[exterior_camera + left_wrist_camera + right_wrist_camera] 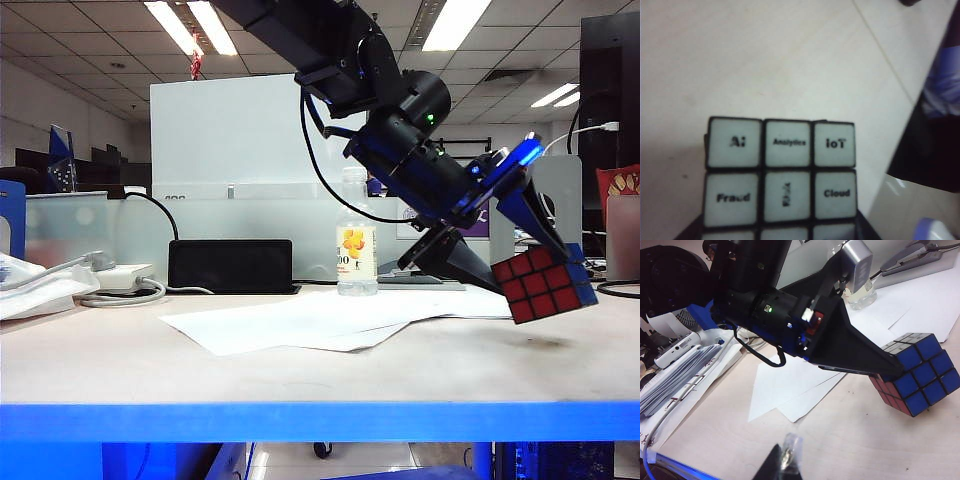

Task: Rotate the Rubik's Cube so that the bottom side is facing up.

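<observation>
The Rubik's Cube (545, 287) hangs tilted at the right of the exterior view, low over the table, red face toward that camera. Whether its lowest corner touches the table I cannot tell. My left gripper (536, 272) reaches across from the upper left and is shut on the cube, its black fingers (470, 265) pressing opposite sides. The left wrist view shows the cube's white face (785, 175) with printed words. In the right wrist view the cube's blue face (922, 372) and a left finger (860, 357) show. My right gripper (789, 457) stays near the front edge, shut and empty.
A clear bottle (357, 245) stands behind the white paper sheets (320, 320) mid-table. A black box (230, 265) sits at the back, with a white adapter and cables (120, 280) to its left. The table's blue front edge (320, 420) runs along the bottom.
</observation>
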Controlling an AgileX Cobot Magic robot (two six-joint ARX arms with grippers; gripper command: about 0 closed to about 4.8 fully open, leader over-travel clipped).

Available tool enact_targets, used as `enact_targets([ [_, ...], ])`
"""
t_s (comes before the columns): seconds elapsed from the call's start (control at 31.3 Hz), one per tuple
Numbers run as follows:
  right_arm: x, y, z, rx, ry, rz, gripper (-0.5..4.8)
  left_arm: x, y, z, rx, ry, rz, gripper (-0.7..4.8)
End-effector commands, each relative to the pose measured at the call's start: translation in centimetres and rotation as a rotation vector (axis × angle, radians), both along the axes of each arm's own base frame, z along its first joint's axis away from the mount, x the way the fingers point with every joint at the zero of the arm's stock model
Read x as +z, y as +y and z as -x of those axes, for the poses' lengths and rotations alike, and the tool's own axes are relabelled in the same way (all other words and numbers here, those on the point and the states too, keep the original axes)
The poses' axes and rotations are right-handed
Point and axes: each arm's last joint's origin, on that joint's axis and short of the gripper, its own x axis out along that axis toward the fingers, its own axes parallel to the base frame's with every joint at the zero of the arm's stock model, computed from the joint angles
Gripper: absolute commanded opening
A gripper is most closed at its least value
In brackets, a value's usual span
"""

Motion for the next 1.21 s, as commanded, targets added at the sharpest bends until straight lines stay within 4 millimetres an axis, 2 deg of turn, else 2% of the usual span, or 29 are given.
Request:
enact_targets([
  [0.03,0.2,0.0,0.0,0.007,-0.014,-0.002,-0.01,0.7,0.2,-0.2,-0.05,0.096,0.098,1.47],
  [0.16,0.2,0.2,0.1,0.023,-0.014,-0.002,-0.01,0.5,1.0,-0.9,-0.057,0.17,0.13,1.48],
  [0.51,0.2,0.2,0.1,0.024,-0.014,-0.002,-0.01,-1.2,5.0,-4.4,0.115,0.375,0.101,1.47],
  [0.73,0.2,0.2,0.1,0.024,-0.012,-0.002,-0.01,-3.6,4.0,-4.0,0.049,0.492,0.126,1.47],
  [0.93,0.2,0.2,0.1,0.024,-0.012,-0.002,-0.01,-4.7,2.2,-3.0,-0.003,0.569,0.153,1.47],
  [1.09,0.2,0.2,0.1,0.023,-0.012,-0.002,-0.01,-5.7,2.0,-3.0,0.009,0.62,0.139,1.54],
  [1.12,0.2,0.2,0.1,0.024,-0.012,-0.002,-0.01,-5.8,2.1,-3.1,0.015,0.624,0.137,1.62],
  [1.21,0.2,0.2,0.1,0.024,-0.012,-0.002,-0.01,-6.1,2.2,-3.3,0.038,0.609,0.125,2.57],
])
